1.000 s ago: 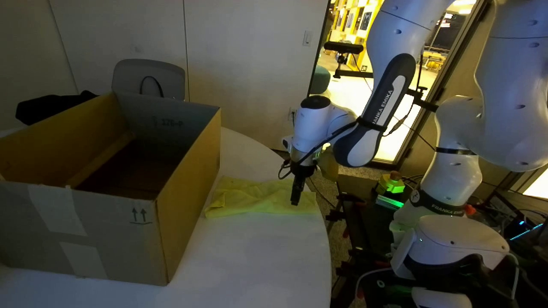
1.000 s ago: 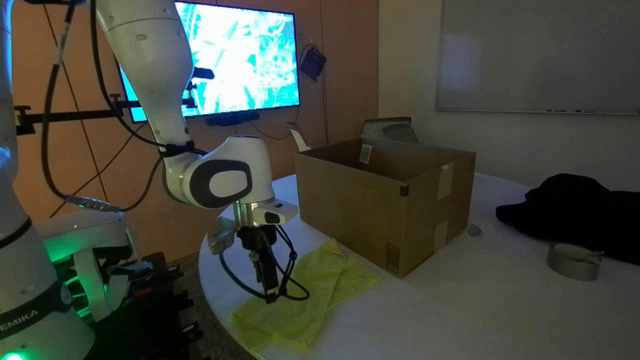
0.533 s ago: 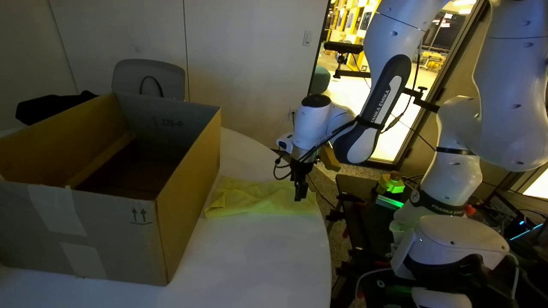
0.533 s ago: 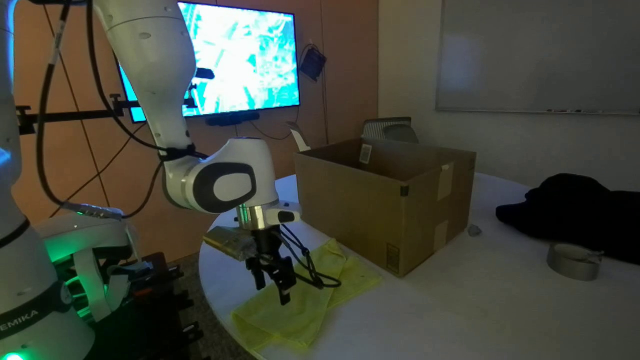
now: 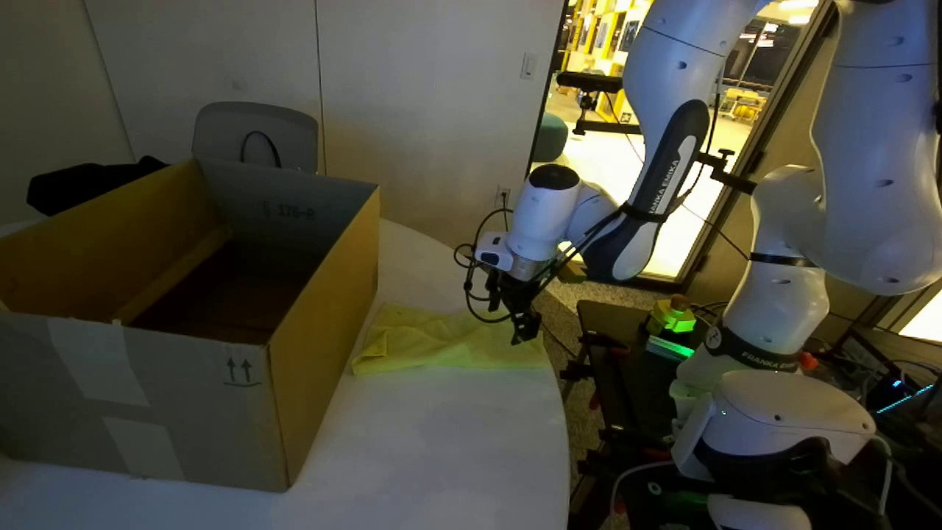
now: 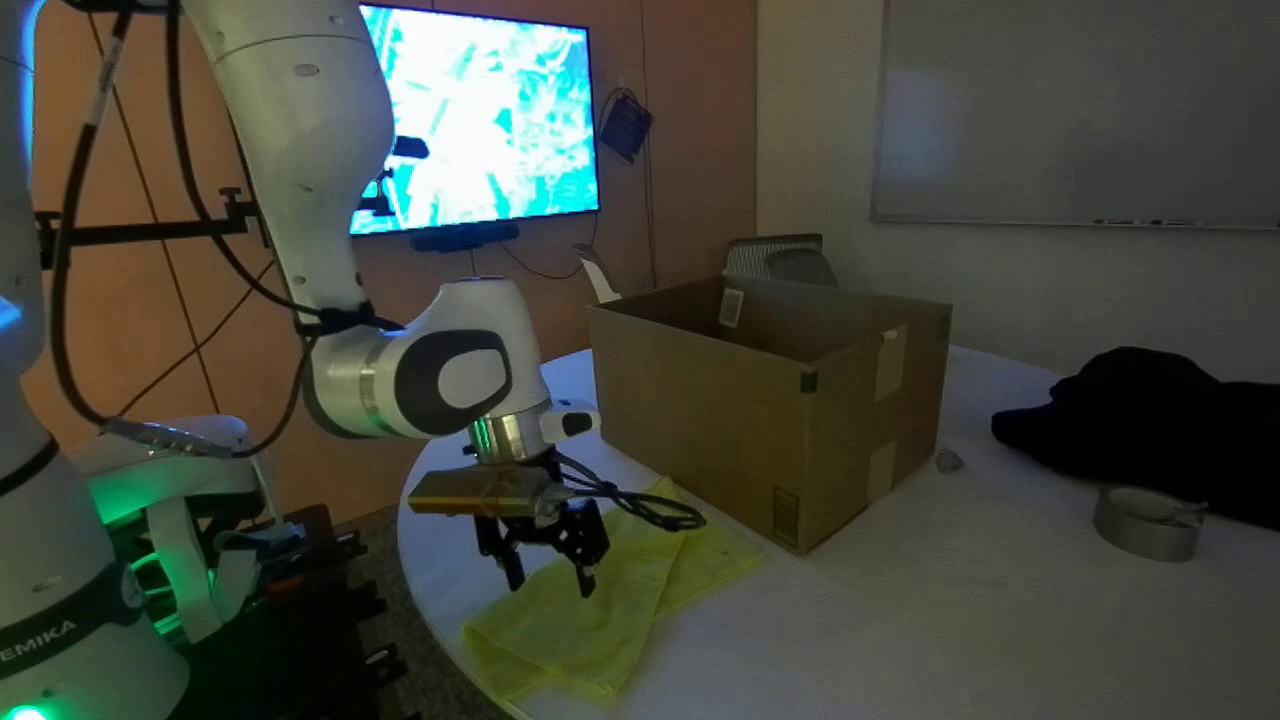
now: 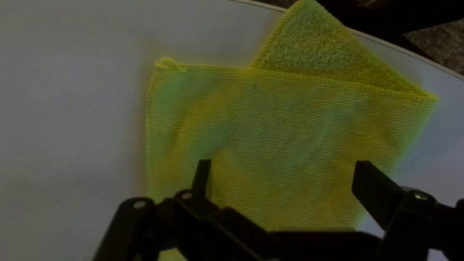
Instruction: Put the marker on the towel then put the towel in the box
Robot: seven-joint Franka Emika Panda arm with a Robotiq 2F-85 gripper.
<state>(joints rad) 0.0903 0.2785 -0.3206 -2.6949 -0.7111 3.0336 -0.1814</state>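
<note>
The towel (image 5: 441, 344) is a yellow-green cloth lying on the table beside the box, with one corner folded. It also shows in an exterior view (image 6: 625, 610) and fills the middle of the wrist view (image 7: 275, 123). The box (image 5: 327, 324) is a large open-topped brown carton; it also shows in an exterior view (image 6: 700, 420). My gripper (image 6: 551, 588) is open and empty above the towel's end near the table edge, its fingers wide apart over the cloth in the wrist view (image 7: 284, 162). No marker shows on the towel or in the gripper.
The round white table (image 5: 434, 449) has its edge just beyond the towel. A tape roll (image 6: 1148, 525), a small grey lump (image 6: 948, 460) and a black cloth (image 6: 1170, 425) lie past the box. A grey chair (image 5: 283, 147) stands behind. Cables (image 6: 650, 508) loop beside the gripper.
My gripper has turned about the wrist, so both its fingers now show in an exterior view where it was side-on before. It has also tilted slightly. The towel and box have not moved.
</note>
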